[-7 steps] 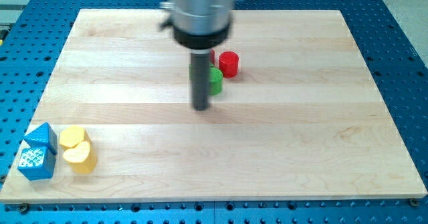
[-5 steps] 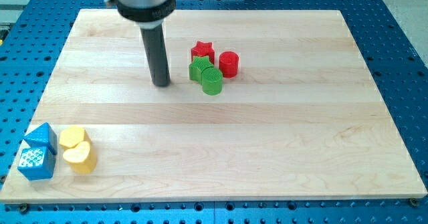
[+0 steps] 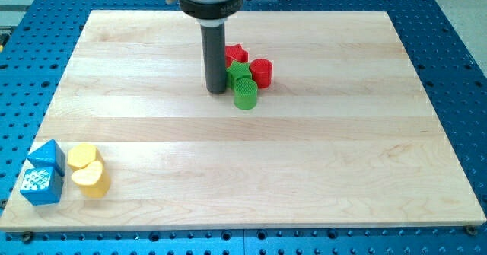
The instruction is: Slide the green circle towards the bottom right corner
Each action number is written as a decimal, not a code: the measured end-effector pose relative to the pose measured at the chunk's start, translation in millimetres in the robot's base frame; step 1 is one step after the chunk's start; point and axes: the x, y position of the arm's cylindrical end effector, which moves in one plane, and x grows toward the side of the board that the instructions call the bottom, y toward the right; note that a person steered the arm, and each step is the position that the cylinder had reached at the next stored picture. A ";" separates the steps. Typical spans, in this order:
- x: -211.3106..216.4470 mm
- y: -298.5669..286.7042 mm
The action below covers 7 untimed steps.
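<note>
The green circle (image 3: pixel 245 94) is a ribbed green cylinder a little above the board's middle. Behind it sits a green star block (image 3: pixel 237 74), partly hidden by the rod. A red star block (image 3: pixel 237 54) lies above that, and a red cylinder (image 3: pixel 261 72) is to the right. My tip (image 3: pixel 217 91) rests on the board just left of the green circle and the green star, close to or touching them.
A blue triangle block (image 3: pixel 42 173), a blue cube, a yellow hexagon block and a yellow heart block (image 3: pixel 91 180) sit together at the bottom left corner of the wooden board (image 3: pixel 319 171). Blue perforated table surrounds the board.
My tip swung left away from the cluster, then came back right up against it. The green circle has shifted slightly down and right.
</note>
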 end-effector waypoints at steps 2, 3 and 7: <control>-21.7 47.9; 43.4 47.9; 170.9 170.1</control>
